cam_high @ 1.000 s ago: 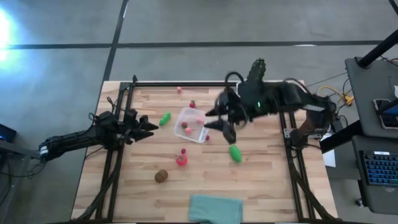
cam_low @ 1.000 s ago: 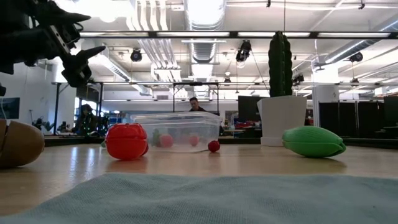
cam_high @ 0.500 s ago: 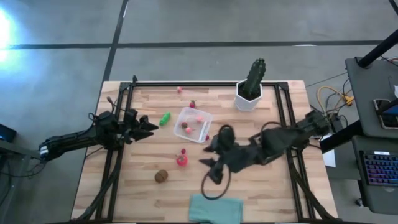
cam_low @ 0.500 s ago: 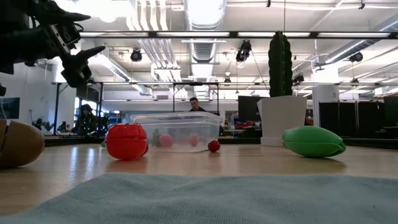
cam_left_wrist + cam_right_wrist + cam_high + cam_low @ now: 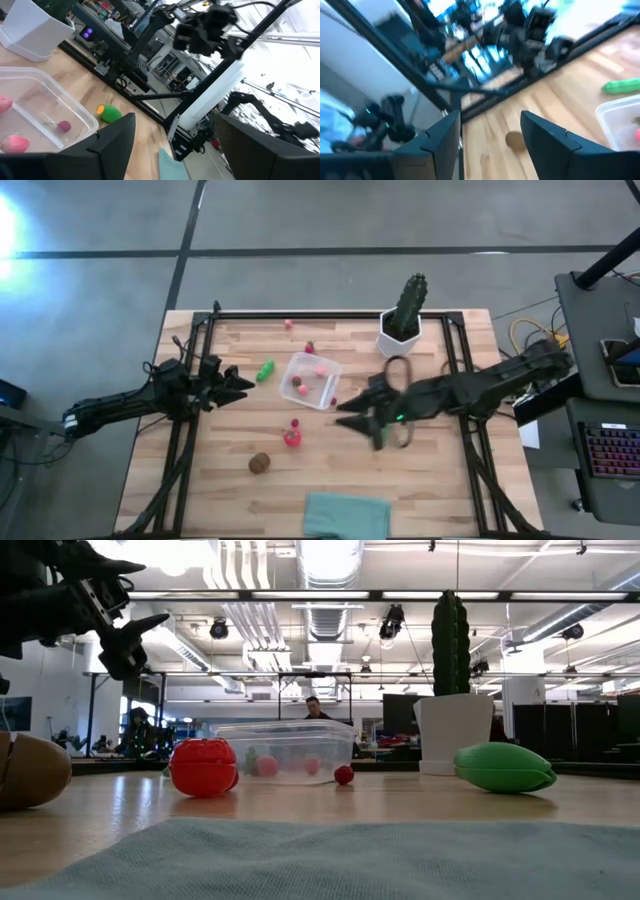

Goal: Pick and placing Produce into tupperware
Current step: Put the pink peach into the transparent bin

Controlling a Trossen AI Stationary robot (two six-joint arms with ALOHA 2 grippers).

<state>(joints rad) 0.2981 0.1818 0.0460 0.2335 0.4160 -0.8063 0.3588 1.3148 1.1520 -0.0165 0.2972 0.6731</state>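
Pale wooden planks make up the table [image 5: 430, 480], which is bounded by a dark frame; the tupperware [image 5: 310, 380] is seen near the middle, and 3 small pink or red pieces are counted inside it. Taking the high view as the clock face around the container, 1 green oblong piece [image 5: 265, 370] is found just beside it at 9 o'clock; a red piece [image 5: 292, 437] is set at 6 o'clock; the brown kiwi-like piece [image 5: 260, 463] is placed at 7 o'clock, farther off; the potted cactus [image 5: 402, 320] is kept at 2 o'clock.

The right gripper [image 5: 362, 422] is held at 4 o'clock of the container, above the wood; its fingers are spread and nothing is pinched between them. The second green piece [image 5: 505, 767] is shown on the table in the low view, but from above it is covered by this arm. The left gripper [image 5: 245, 385] is parked at 9 o'clock, beyond the first green piece, its fingers likewise parted and empty.

The step in hand is judged to be only a swing of the empty right arm high above the table, not the pick of the second green piece; for a pick, that piece is best straddled across its narrow width, so that the rounded body is not squeezed out sideways; the fingers should be lowered close to the wood before being closed; the piece should then be lifted clear of the rim, so the light container is not nudged.
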